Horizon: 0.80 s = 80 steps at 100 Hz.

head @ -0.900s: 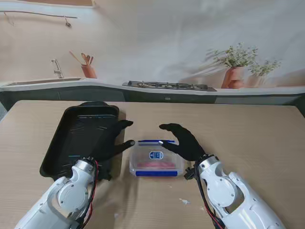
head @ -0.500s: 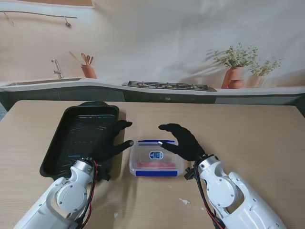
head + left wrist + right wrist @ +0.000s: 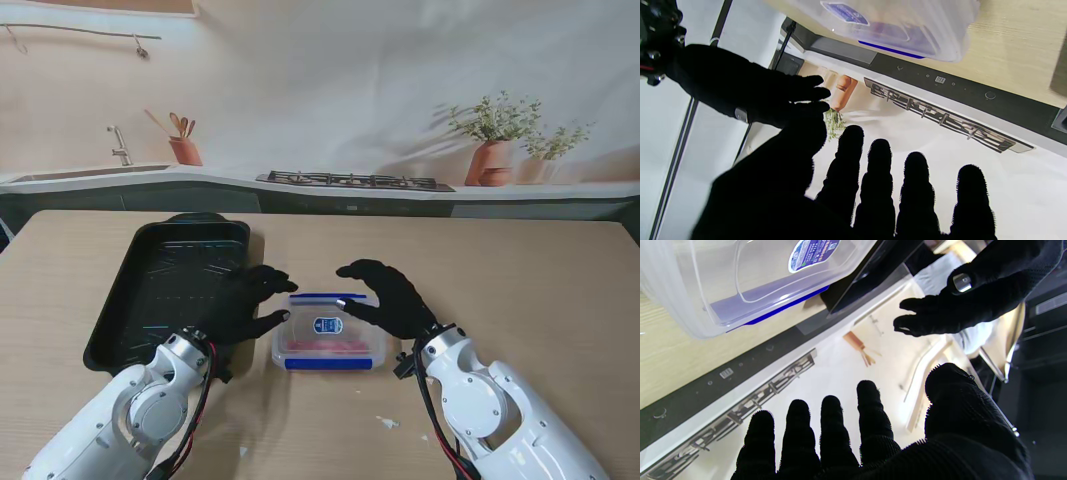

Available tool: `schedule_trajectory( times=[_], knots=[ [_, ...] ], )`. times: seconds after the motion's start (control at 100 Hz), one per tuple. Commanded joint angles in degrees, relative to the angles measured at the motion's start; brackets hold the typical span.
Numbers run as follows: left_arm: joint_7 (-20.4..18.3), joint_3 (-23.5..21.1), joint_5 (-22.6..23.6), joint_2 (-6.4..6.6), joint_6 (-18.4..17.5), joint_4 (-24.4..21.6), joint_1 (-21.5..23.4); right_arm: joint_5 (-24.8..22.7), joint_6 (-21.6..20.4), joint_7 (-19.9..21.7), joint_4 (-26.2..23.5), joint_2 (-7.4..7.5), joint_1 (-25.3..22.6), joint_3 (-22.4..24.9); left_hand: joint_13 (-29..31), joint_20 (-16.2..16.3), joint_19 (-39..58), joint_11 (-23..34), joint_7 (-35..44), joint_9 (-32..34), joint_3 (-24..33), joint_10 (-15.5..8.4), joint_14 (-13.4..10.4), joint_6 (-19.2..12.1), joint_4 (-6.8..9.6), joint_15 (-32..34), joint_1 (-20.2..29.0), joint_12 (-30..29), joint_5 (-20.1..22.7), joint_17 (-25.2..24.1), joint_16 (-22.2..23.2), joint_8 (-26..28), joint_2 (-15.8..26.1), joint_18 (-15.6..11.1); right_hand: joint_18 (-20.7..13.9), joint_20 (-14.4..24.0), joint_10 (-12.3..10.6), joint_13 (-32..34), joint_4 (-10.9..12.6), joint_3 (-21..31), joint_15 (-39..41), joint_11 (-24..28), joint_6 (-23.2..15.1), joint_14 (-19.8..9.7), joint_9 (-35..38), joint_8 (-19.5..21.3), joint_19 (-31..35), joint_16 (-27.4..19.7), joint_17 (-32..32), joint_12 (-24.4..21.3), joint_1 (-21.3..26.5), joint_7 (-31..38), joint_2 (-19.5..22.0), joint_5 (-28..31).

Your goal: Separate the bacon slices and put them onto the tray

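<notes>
Stand view | left hand (image 3: pixel 243 305) and right hand (image 3: pixel 391 297) – both spread, holding nothing – flank lidded box (image 3: pixel 330 332) of bacon | tray (image 3: pixel 130 290) left, beyond | step: opening box – next, grip lid.

You had one black tray (image 3: pixel 140 290), one clear lidded container (image 3: pixel 330 340) with pink bacon (image 3: pixel 328 346) inside, slices uncountable, one table (image 3: pixel 540 290), two gloved hands: left hand (image 3: pixel 245 300), right hand (image 3: pixel 392 298).

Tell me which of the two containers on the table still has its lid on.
The clear plastic box between the hands, shut with a blue-trimmed lid; the black tray to its left is open.
</notes>
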Motion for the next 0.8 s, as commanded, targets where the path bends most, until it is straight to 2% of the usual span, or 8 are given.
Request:
schedule_trajectory(
  times=[0.0, 0.24, 0.4, 0.71, 0.79],
  knots=[
    [-1.12, 0.86, -0.73, 0.25, -0.28, 0.19, -0.72, -0.6, -0.08, 0.99, -1.34, 0.04, -1.42, 0.56, 0.71, -0.7, -0.82, 0.27, -0.74, 0.7, 1.62, -2.7, -2.14, -1.29, 1.71, 0.76, 2.29, 0.6, 1.33, -0.32, 0.49, 0.28, 0.91, -0.74, -1.37, -0.27, -1.11, -0.71, 3.55, -1.17, -0.06, 0.87, -0.49, -2.29, 0.34, 1.1, -0.93, -0.41, -0.24, 0.19, 1.13, 0.49, 1.45, 1.03],
    [-1.89, 4.46, 4.36, 1.27, -0.4, 2.05, -3.82, -4.43, -1.13, 1.3, -3.83, 0.62, -4.1, 3.12, 1.5, -0.79, -1.06, 0.07, 0.39, 3.7, 0.11, -3.48, -3.1, -2.31, 0.1, 2.11, 7.48, 0.66, 3.62, -0.35, -1.12, 1.02, 1.71, -1.01, -1.26, -0.28, -1.02, -0.37, 3.56, -1.12, -0.13, 0.97, -0.22, -2.34, 0.88, 2.5, -0.89, -0.43, -0.05, 0.27, 2.35, 1.53, 1.81, 3.21],
    [-3.5, 7.19, 5.59, 1.76, -0.26, 3.68, -6.14, -5.72, -0.78, 1.71, -5.16, 0.86, -5.39, 3.84, 1.69, -1.41, -2.29, 0.09, 1.29, 4.3, -1.11, -3.71, -3.59, -2.72, -1.04, 2.49, 10.13, 0.73, 4.07, -0.27, -1.65, 1.77, 1.18, -1.29, -1.28, -0.33, -0.94, -0.32, 3.58, -0.99, -0.13, 0.97, -0.45, -2.28, 1.2, 3.35, -0.94, -0.41, -0.06, 0.3, 3.2, 2.38, 1.78, 5.68],
    [-5.65, 12.03, 6.95, 2.36, 0.13, 6.29, -9.56, -10.67, -1.58, 4.73, -9.05, 1.97, -8.58, 5.7, 4.56, -2.06, -3.65, 0.59, 2.51, 7.07, -0.53, -3.91, -3.65, -3.63, -1.41, 3.4, 11.47, 0.89, 5.79, -0.26, -1.49, 2.38, -0.58, -1.13, -1.64, -0.45, -1.83, -0.45, 3.5, -0.12, 0.21, 1.29, -4.0, -2.9, 1.7, 5.14, -1.06, -0.2, -0.07, 0.52, 4.74, 4.15, 1.93, 11.41],
    [-6.31, 12.75, 7.19, 2.52, 0.41, 6.63, -10.02, -11.72, -1.4, 4.72, -9.23, 2.1, -9.43, 5.51, 5.31, -2.11, -3.79, 0.57, 2.61, 7.69, -0.22, -3.86, -3.67, -3.52, -1.67, 3.51, 11.76, 0.87, 6.19, -0.28, -1.38, 2.35, -0.83, -1.0, -1.52, -0.54, -1.89, -0.41, 3.49, 0.33, 0.25, 1.32, -3.9, -2.87, 2.06, 5.25, -1.16, -0.17, -0.12, 0.53, 5.28, 4.22, 1.52, 12.69]
  ],
)
